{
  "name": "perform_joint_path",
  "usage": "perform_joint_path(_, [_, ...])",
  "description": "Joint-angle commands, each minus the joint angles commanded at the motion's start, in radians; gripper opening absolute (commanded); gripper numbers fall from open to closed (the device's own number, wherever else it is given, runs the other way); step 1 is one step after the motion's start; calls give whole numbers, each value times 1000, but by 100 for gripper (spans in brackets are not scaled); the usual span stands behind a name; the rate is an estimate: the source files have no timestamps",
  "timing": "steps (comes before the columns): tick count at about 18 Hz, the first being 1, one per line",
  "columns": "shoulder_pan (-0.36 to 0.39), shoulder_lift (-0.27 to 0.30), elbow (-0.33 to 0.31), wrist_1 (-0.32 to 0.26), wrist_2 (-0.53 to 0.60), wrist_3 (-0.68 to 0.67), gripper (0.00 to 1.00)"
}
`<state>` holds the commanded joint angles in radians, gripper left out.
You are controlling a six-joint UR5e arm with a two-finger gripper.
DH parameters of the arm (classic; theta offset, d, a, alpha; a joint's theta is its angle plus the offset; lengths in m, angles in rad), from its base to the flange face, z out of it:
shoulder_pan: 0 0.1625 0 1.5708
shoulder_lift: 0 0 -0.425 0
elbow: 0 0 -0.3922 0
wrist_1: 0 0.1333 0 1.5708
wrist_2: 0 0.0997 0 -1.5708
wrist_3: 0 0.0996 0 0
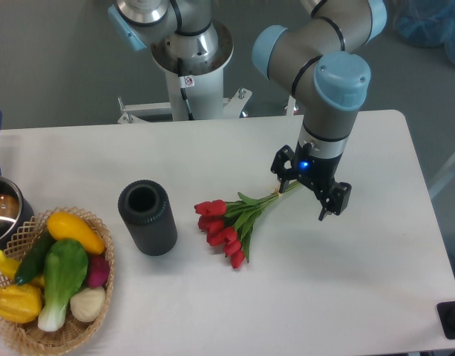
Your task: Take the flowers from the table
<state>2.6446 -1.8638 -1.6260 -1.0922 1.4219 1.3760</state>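
The flowers (228, 225) are a bunch of red tulips with green leaves, lying on the white table (346, 297) right of centre. The blooms point left and down, and the thin green stems run up and right. My gripper (302, 199) points down over the stem ends. Its two black fingers (280, 176) are spread apart, high above the stems, and they do not look closed on them. The very tips of the stems are hidden under the gripper body.
A dark grey cylindrical vase (147, 217) stands upright left of the flowers. A wicker basket (34, 337) of vegetables sits at the front left corner. A pot (0, 211) with a blue handle is at the left edge.
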Motion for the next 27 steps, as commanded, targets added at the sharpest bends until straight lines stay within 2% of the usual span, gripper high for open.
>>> perform_joint_path(8, [-2, 0, -20, 3, 14, -11, 100])
perform_joint_path(10, [2, 3, -44, 11, 8, -9, 100])
perform_joint_path(14, [2, 6, -112, 80, 8, -2, 100])
perform_joint_path(19, [-5, 51, -187, 78, 14, 0, 100])
perform_joint_path(22, [-12, 60, -199, 77, 14, 0, 100])
perform_joint_path(27, [-77, 66, -245, 78, 58, -3, 100])
